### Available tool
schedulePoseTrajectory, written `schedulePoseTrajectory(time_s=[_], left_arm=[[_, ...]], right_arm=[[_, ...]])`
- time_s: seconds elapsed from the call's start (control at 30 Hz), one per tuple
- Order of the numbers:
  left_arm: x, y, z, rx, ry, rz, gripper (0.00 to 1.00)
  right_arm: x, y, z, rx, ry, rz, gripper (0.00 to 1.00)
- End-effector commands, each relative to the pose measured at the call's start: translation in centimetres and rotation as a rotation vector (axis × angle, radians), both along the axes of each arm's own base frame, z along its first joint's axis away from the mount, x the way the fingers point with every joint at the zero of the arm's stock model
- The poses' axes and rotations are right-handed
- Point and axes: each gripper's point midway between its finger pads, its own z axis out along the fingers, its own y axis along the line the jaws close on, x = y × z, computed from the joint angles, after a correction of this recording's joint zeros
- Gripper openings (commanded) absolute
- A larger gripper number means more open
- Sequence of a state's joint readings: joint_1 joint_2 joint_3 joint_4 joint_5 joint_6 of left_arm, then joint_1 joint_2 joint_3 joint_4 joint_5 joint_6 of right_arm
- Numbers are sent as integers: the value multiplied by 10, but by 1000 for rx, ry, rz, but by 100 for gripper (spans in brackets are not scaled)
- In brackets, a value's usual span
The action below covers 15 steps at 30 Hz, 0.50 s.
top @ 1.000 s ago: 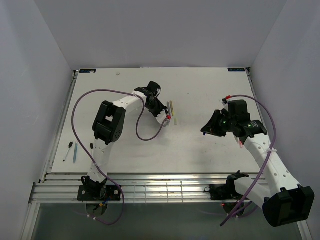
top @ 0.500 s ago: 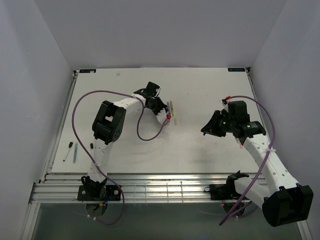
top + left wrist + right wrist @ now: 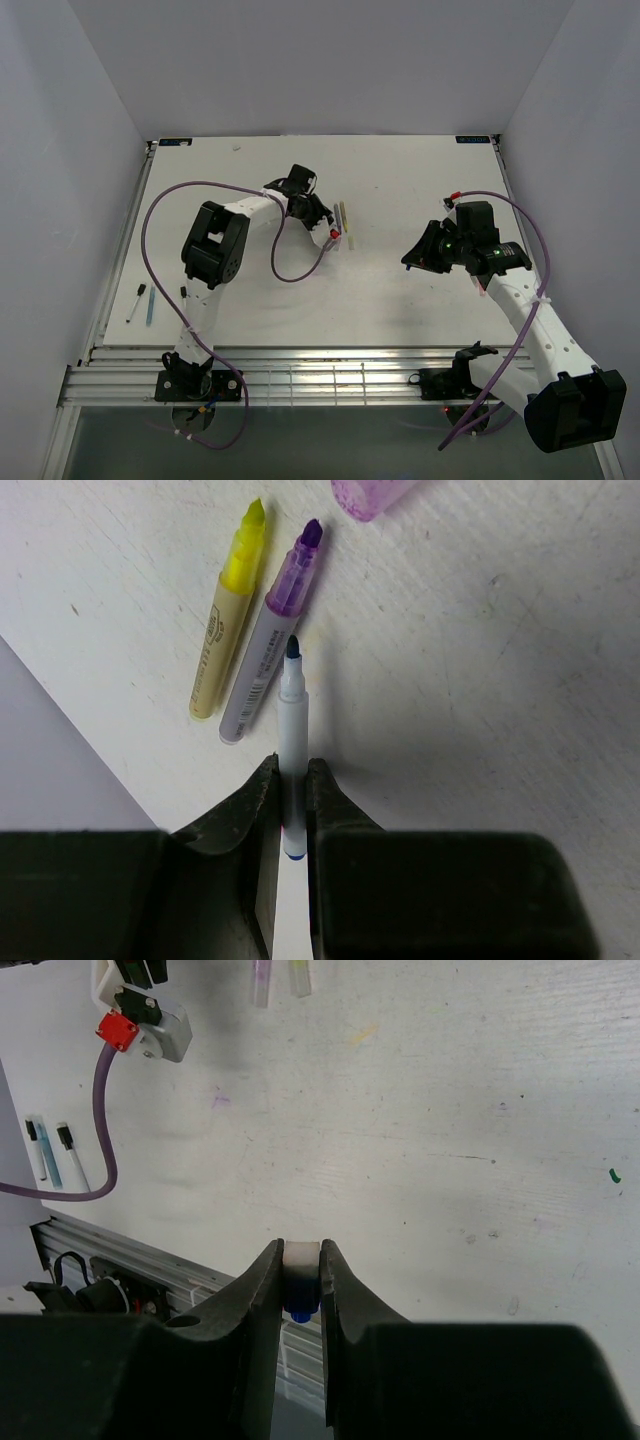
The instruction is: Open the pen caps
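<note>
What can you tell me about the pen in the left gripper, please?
The pen is a thin white stick, plastic by its look. Its dark blue tip is bare, so it is uncapped, and its rear end is blue. The left gripper is shut on its rear part, with the black fingers pressing both sides. It points away from the wrist camera over the white table. Its tip is beside a purple pen that lies next to a yellow pen. Whether it touches the purple pen cannot be told.

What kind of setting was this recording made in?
Probably a lab robot cell: a scuffed white tabletop boxed in by plain grey walls, with ribbed aluminium rails along its near edge.
</note>
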<state>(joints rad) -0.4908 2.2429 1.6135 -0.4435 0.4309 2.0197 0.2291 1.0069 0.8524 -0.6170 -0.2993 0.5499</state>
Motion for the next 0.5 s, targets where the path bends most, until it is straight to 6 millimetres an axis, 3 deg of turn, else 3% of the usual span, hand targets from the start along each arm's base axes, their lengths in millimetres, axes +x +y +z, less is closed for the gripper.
schedulePoseTrajectory(time_s=[0.0,0.13,0.47], left_arm=[[-38,35,-49,175,63,-198,0],[-40,35,-51,163,70,-198,9],[-48,32,-51,156,75,-208,15]], right_arm=[[4,2,2,24,-24,-1,8],[4,2,1,27,-22,-4,8],[0,1,-3,34,-18,-6,8]])
